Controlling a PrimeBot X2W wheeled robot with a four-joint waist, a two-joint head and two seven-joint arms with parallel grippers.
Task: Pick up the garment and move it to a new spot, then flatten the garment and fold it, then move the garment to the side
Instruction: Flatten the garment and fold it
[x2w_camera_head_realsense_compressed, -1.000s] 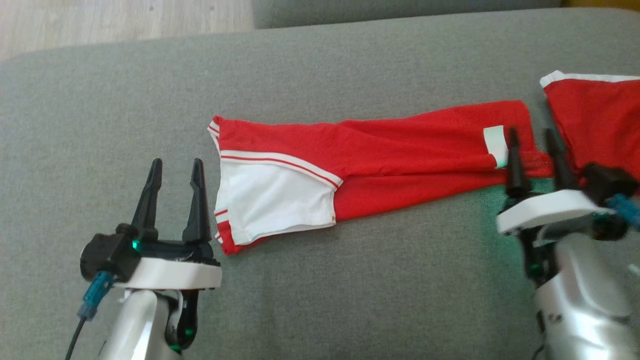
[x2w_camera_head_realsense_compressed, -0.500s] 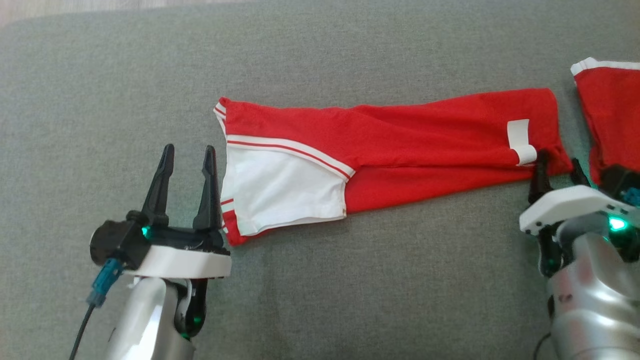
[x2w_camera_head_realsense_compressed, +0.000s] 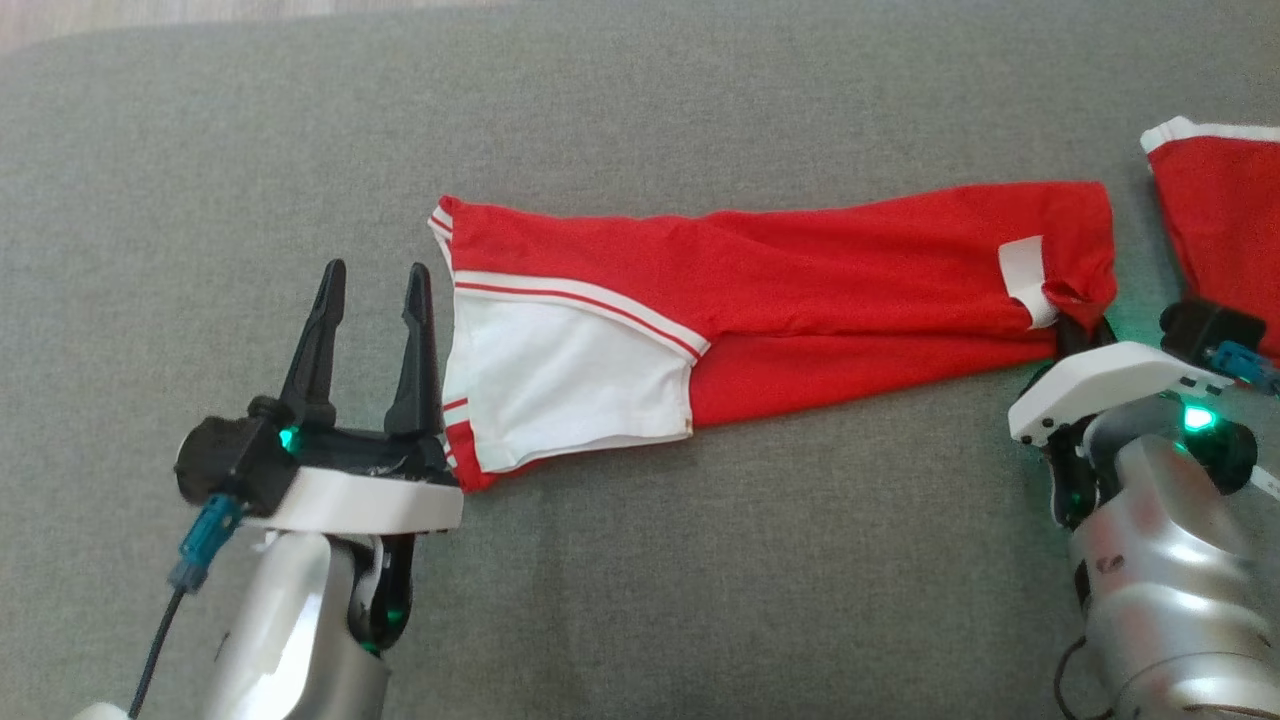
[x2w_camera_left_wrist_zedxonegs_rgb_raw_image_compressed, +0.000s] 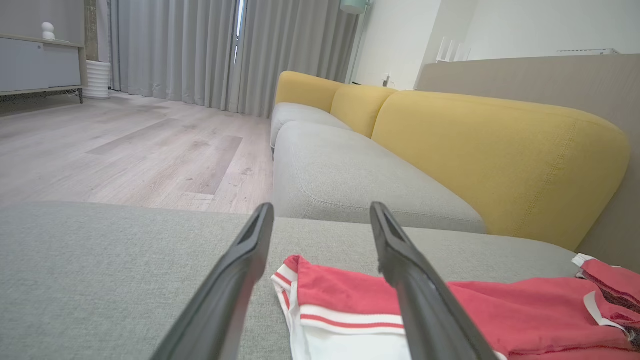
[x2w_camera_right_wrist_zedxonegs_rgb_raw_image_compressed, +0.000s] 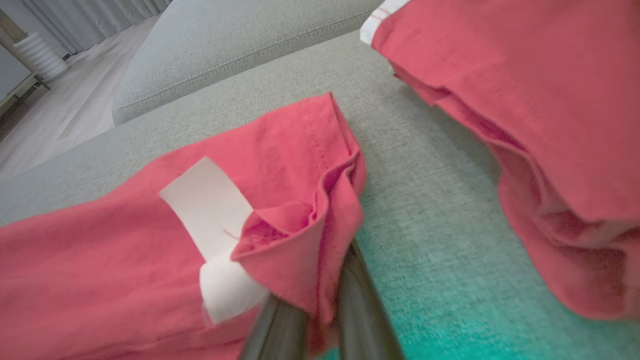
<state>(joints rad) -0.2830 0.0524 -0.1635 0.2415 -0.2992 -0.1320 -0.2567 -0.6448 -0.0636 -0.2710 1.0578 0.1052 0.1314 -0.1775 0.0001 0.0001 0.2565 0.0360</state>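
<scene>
Our right fingers (x2w_camera_right_wrist_zedxonegs_rgb_raw_image_compressed: 365, 320) are pinched shut on the red garment (x2w_camera_head_realsense_compressed: 820, 290), at its hem corner just beside the white tag (x2w_camera_head_realsense_compressed: 1025, 280). The garment lies stretched across the grey sofa cushion (x2w_camera_head_realsense_compressed: 640, 120). Our left fingers (x2w_camera_head_realsense_compressed: 415, 350) stand apart, just beside its white-striped end, gripping nothing.
</scene>
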